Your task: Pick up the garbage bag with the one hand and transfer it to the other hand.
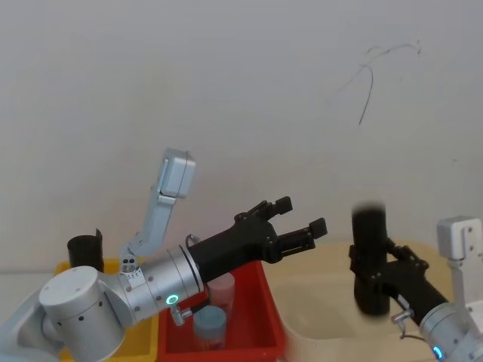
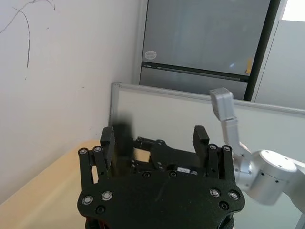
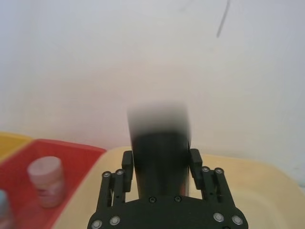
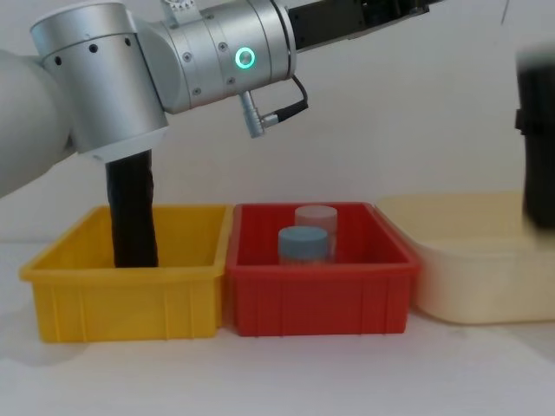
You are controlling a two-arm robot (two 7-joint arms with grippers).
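— Where is the garbage bag?

— In the right pincer. Its two fingers are at the roll's middle, on either side. The roll stands upright, with its rounded top well above the pincer.

— Over what?

— Over the cream tub at the right end of the desk. In the chest view the bag's base hangs near the tub's rim, but I cannot tell whether it touches.

— And the left pincer?

— Spread wide, with nothing between its fingers. It is raised above the red bin and points across toward the bag, near it but apart from it. A green ring glows on its silver arm.

— What else stands on the desk?

— Three containers in a row. The yellow bin is on the left, the red bin is against it in the middle, and the cream tub is just beside that on the right. A slim black roll stands upright in the yellow bin. The red bin holds two jars: a blue-capped jar in front and a pale pink jar just behind it.
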